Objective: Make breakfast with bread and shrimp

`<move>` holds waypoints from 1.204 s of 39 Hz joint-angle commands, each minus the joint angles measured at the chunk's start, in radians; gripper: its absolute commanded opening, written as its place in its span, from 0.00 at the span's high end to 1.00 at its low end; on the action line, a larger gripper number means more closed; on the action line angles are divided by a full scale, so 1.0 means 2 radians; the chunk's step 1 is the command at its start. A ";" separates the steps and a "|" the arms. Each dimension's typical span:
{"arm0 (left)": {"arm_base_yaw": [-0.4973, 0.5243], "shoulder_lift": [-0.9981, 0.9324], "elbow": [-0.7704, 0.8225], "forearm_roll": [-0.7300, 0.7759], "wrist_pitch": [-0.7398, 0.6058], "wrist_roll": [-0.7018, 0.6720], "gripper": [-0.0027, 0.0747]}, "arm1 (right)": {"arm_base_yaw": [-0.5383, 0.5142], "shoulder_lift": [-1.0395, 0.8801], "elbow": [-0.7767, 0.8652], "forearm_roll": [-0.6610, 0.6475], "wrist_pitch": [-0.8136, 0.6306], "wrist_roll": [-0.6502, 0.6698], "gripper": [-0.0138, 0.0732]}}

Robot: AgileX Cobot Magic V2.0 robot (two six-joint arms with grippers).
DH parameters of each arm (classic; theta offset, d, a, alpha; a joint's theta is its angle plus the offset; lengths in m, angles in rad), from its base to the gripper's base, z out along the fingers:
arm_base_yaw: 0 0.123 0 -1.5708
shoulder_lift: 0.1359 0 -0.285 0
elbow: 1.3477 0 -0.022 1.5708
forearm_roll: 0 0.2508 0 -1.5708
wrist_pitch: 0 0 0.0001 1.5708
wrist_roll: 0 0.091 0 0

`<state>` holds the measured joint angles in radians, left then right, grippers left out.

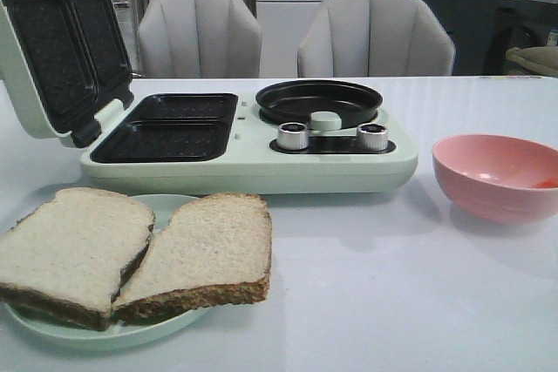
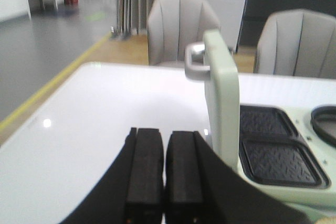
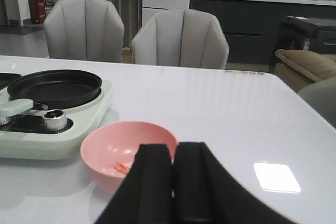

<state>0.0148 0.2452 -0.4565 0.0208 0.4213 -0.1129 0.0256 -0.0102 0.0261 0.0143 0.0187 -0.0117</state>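
While bread (image 1: 139, 254) rests on plate (image 1: 166, 206), shrimp (image 3: 122, 168) sits in pink bowl (image 3: 105, 148)

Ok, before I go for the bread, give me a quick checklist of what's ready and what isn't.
1. Sandwich maker lid open: ok.
2. Grill plates bare: ok.
3. Bread, two slices on the plate: ok.
4. Shrimp in the pink bowl: ok.
5. Left gripper open for a grasp: not ok, shut.
6. Right gripper open: not ok, shut and empty.
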 commanded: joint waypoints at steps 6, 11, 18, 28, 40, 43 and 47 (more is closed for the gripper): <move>-0.003 0.050 -0.018 -0.010 -0.023 -0.001 0.82 | -0.002 -0.011 -0.008 -0.007 -0.039 -0.002 0.68; -0.003 0.060 -0.018 -0.010 -0.023 -0.001 0.82 | -0.002 -0.011 -0.008 -0.007 -0.039 -0.002 0.68; -0.003 0.060 -0.018 -0.010 -0.033 -0.001 0.82 | -0.002 -0.011 -0.008 -0.007 -0.039 -0.002 0.68; -0.003 0.060 -0.018 -0.010 -0.035 -0.001 0.78 | -0.002 -0.011 -0.008 -0.007 -0.039 -0.002 0.68; -0.003 0.061 -0.018 0.003 -0.037 0.000 0.17 | -0.002 -0.011 -0.008 -0.007 -0.039 -0.002 0.68; -0.003 0.066 -0.018 0.012 -0.036 0.000 0.15 | -0.002 -0.011 -0.008 -0.007 -0.039 -0.002 0.68; -0.007 0.070 -0.018 0.015 -0.028 0.009 0.16 | -0.002 -0.011 -0.008 -0.007 -0.039 -0.002 0.68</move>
<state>0.0133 0.3643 -0.4621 0.0432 0.4364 -0.1058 0.0256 -0.0102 0.0261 0.0143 0.0187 -0.0117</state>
